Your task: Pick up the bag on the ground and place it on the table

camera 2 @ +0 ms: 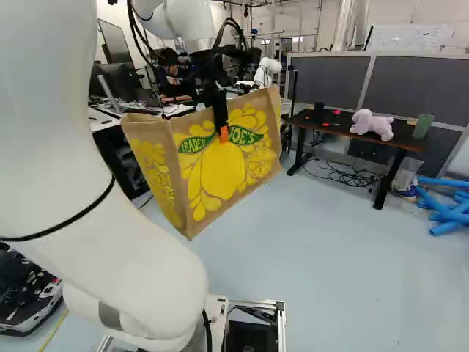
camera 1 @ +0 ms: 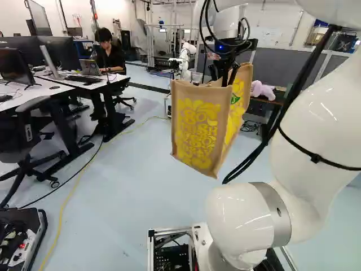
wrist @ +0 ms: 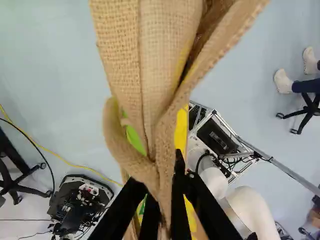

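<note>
White arm (camera 2: 110,191) looms closest; beyond it, blue floor (camera 2: 330,257) stretches to the black table's (camera 2: 399,141) near edge, well apart from the burlap bag (camera 2: 212,176). Gripper (camera 2: 223,133) fingers pinch the bag's bunched fabric nearly together, most of it hanging below them.

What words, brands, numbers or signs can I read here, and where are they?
"TRADER JOE'S": green leaves on the bag's broad side.
Yellow lettering, bag's narrow side: too stylised to read surely.
Whiteboard writing: too small.
Mark on a monitor at the left base view's edge: too small.
</note>
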You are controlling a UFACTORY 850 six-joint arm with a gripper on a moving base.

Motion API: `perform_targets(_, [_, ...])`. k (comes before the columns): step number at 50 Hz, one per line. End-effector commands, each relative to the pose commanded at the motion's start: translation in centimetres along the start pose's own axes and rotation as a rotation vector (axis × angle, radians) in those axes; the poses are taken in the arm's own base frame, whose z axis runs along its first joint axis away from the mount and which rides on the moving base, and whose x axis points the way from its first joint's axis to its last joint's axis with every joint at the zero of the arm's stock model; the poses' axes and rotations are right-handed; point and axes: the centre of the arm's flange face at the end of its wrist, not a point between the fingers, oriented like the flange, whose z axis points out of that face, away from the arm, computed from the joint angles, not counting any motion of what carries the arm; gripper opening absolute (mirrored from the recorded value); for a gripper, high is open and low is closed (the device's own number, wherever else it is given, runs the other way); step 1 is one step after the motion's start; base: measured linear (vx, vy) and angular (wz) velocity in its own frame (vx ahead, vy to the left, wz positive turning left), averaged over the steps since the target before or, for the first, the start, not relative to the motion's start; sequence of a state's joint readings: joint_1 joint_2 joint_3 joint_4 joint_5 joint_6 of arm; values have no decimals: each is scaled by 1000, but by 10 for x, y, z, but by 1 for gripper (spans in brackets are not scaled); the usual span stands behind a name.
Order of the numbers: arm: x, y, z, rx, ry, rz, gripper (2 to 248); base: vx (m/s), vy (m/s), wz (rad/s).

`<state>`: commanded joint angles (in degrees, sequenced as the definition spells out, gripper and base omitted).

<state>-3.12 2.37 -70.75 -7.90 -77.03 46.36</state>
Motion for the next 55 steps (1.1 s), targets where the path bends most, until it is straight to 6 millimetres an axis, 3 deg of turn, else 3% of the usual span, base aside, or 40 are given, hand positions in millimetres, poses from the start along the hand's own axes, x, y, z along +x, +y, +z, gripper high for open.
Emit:
perform_targets(25, [0,0,0,0,0,0,22,11,-15,-6])
perform_targets(55, [0,0,0,0,0,0,22,134,-122,-201])
